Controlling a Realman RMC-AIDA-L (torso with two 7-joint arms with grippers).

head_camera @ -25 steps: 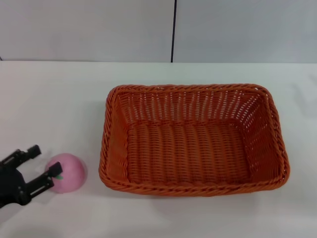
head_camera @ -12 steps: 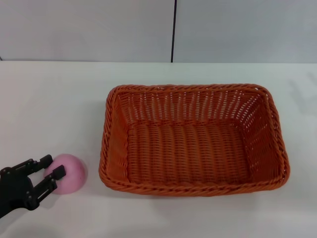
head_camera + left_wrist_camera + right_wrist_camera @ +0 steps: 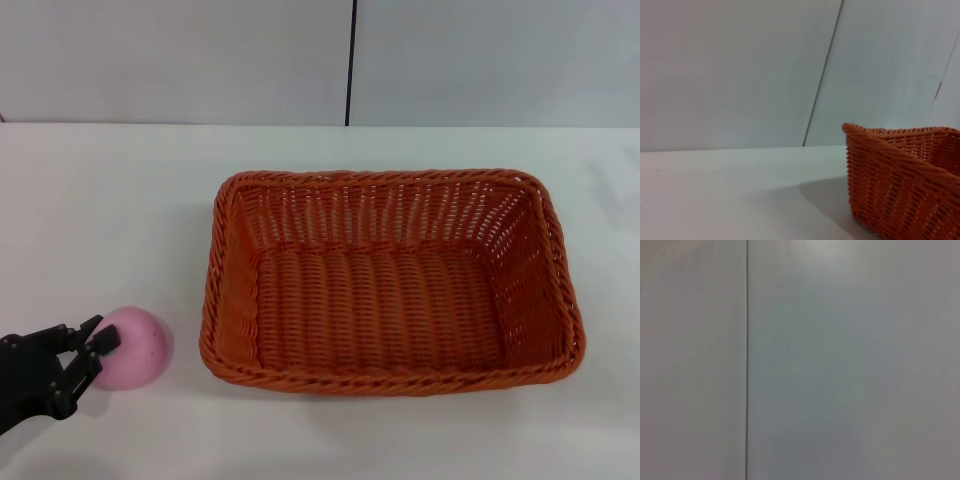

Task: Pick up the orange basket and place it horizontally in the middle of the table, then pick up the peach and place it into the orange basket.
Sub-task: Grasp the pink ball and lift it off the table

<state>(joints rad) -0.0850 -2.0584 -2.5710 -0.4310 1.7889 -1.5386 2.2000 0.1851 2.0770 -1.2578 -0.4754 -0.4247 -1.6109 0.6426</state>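
Large rectangular orange woven wicker basket sits on the wide white desk, about mid-desk, long side running left-right. Small round pink toy peach on the desk just left of the basket's near-left corner, apart from it. Black left end effector at the peach's left side, near desk's front-left edge. Wall behind the desk.

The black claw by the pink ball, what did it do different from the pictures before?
The left claw narrowed its fingers at the peach's left side. Before, they stood wide open beside it; now they press on its side. The peach is partly behind the fingers, so its green leaf mark no longer shows. It sits on the table, not lifted yet. The orange basket stayed put. The right claw is out of sight.
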